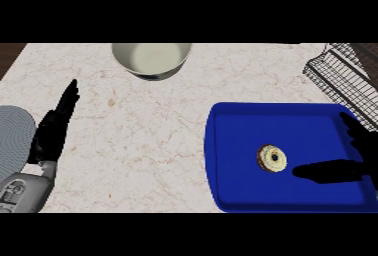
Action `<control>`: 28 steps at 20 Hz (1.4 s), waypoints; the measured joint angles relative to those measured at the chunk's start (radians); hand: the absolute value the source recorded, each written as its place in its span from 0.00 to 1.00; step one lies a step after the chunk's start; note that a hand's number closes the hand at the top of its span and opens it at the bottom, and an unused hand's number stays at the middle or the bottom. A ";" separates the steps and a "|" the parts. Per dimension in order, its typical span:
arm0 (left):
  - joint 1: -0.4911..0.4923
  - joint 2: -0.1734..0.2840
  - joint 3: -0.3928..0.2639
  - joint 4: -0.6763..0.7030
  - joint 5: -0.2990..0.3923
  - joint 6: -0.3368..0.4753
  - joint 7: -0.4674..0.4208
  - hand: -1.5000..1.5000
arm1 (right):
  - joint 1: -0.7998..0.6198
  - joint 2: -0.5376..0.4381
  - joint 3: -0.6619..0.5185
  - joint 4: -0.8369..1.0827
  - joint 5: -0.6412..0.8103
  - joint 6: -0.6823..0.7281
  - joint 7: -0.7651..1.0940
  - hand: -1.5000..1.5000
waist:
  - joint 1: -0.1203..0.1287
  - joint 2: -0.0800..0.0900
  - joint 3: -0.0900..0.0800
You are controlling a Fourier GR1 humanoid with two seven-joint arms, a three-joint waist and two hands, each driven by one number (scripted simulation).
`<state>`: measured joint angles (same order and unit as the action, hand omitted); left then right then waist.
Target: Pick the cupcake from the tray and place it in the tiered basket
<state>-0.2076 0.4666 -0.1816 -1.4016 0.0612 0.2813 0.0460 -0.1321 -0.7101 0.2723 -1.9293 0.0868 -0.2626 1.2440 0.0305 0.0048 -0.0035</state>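
A small cupcake (272,158), cream with a dark centre, lies on the blue tray (244,120) at the right. My right hand (347,167) hovers over the tray's right side, thumb pointing left toward the cupcake with a small gap, fingers extended upward; it holds nothing. The wire tiered basket (341,70) stands at the upper right, partly cut off by the edge. At the left edge my left hand (52,132) rests open, fingers pointing up.
A cream bowl (152,59) sits at the counter's far middle. A grey plate (13,135) shows at the left edge beside my left forearm. The marble counter (140,140) stretches between the left hand and the tray.
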 measured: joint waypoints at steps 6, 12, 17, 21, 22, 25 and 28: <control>0.013 -0.002 0.014 0.004 0.001 -0.014 -0.003 0.50 | -0.046 0.047 0.066 0.072 0.016 0.021 0.003 0.00 | -0.012 -0.003 0.000; 0.044 -0.004 0.025 -0.017 -0.005 -0.015 -0.010 0.50 | -0.079 0.089 0.121 0.122 0.076 0.032 0.003 0.00 | -0.018 -0.006 0.000; 0.045 -0.015 0.024 -0.024 -0.022 -0.004 0.000 0.50 | -0.089 0.096 0.156 0.151 0.125 0.045 0.004 0.00 | -0.025 -0.007 0.000; 0.047 -0.017 0.032 -0.013 -0.024 -0.013 -0.004 0.50 | -0.098 0.122 0.176 0.169 0.171 0.055 0.003 0.00 | -0.029 -0.008 -0.001; 0.046 -0.009 0.039 -0.018 -0.019 -0.021 0.001 0.50 | -0.098 0.124 0.174 0.170 0.174 0.060 0.004 0.00 | -0.030 -0.008 -0.001; 0.044 -0.012 0.041 -0.030 -0.021 -0.025 0.007 0.50 | -0.108 0.167 0.183 0.200 0.206 0.064 0.003 0.00 | -0.028 -0.008 -0.001; 0.050 -0.020 0.043 -0.022 -0.024 -0.024 -0.001 0.50 | -0.113 0.196 0.172 0.219 0.217 0.074 0.003 0.00 | -0.031 -0.008 -0.001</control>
<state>-0.1580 0.4466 -0.1389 -1.4239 0.0368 0.2572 0.0454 -0.2449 -0.5145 0.4446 -1.7106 0.3035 -0.1885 1.2469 -0.0002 -0.0033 -0.0042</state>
